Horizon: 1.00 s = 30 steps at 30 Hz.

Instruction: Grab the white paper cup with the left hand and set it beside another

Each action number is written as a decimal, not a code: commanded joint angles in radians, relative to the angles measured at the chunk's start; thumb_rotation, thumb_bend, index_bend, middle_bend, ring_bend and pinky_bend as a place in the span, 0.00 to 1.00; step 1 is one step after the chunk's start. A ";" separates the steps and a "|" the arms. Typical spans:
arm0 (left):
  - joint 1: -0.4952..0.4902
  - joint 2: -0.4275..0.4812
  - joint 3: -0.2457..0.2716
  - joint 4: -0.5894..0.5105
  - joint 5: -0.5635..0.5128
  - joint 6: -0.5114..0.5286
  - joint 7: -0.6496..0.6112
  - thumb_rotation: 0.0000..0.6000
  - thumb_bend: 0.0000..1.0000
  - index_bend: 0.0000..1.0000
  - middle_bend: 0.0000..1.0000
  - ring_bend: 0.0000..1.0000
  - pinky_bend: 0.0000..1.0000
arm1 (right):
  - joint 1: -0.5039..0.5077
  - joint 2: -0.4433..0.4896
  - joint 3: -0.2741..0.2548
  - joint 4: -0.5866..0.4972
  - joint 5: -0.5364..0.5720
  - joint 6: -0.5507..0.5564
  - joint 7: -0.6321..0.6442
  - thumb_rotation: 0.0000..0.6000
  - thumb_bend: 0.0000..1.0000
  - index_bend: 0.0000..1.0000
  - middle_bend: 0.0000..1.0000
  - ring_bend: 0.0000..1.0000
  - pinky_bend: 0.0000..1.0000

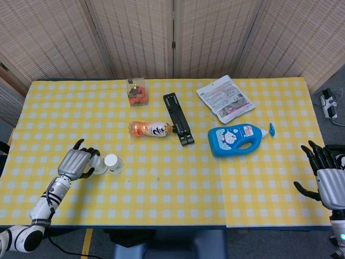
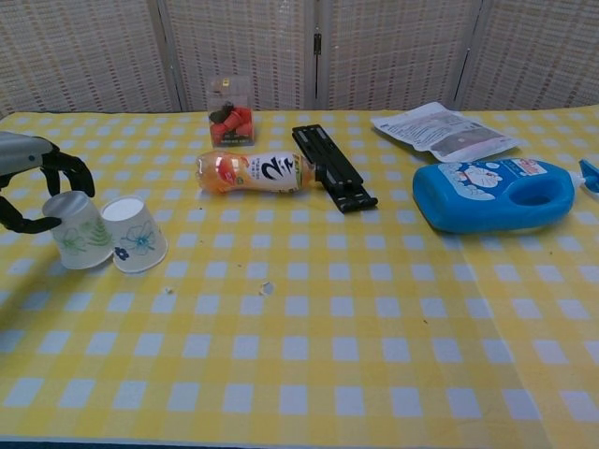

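Item: white paper cup (image 2: 78, 230), upside down on the desk (image 2: 309, 346), touching the second cup (image 2: 134, 234). Your left hand (image 2: 33, 187) grips it; release is left. Right hand (image 1: 330, 181) idle, fingers spread.

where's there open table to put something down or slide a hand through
Bare cloth runs along the near edge, from the two paper cups to below the blue detergent bottle. The far-left corner beyond the left hand is free too. It is crowded mid-table: drink bottle, black stand, snack box and pouch.
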 commanded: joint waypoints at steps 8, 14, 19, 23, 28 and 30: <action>0.000 -0.011 0.001 0.000 -0.008 -0.004 0.007 1.00 0.45 0.25 0.33 0.27 0.03 | 0.000 -0.002 0.000 0.004 0.001 -0.002 0.003 1.00 0.26 0.00 0.00 0.02 0.00; -0.001 0.000 0.002 -0.020 -0.010 -0.007 0.010 1.00 0.42 0.10 0.21 0.17 0.01 | -0.002 -0.003 0.000 0.007 0.003 0.000 0.006 1.00 0.26 0.00 0.00 0.02 0.00; 0.011 0.034 -0.009 -0.068 -0.003 0.028 0.003 1.00 0.41 0.00 0.12 0.10 0.00 | -0.003 -0.004 -0.001 0.010 0.003 -0.001 0.010 1.00 0.26 0.00 0.00 0.02 0.00; 0.047 0.073 -0.033 -0.111 -0.002 0.103 -0.033 1.00 0.41 0.00 0.11 0.10 0.00 | -0.002 -0.004 -0.001 0.015 0.009 -0.007 0.019 1.00 0.26 0.00 0.00 0.02 0.00; 0.119 0.084 -0.049 -0.108 0.016 0.253 -0.051 1.00 0.42 0.02 0.11 0.10 0.00 | 0.001 -0.004 -0.009 0.019 0.003 -0.024 0.062 1.00 0.26 0.00 0.00 0.02 0.00; 0.150 0.085 -0.044 -0.106 0.028 0.303 -0.050 1.00 0.42 0.04 0.11 0.10 0.00 | 0.003 -0.005 -0.012 0.026 -0.003 -0.028 0.077 1.00 0.26 0.00 0.00 0.02 0.00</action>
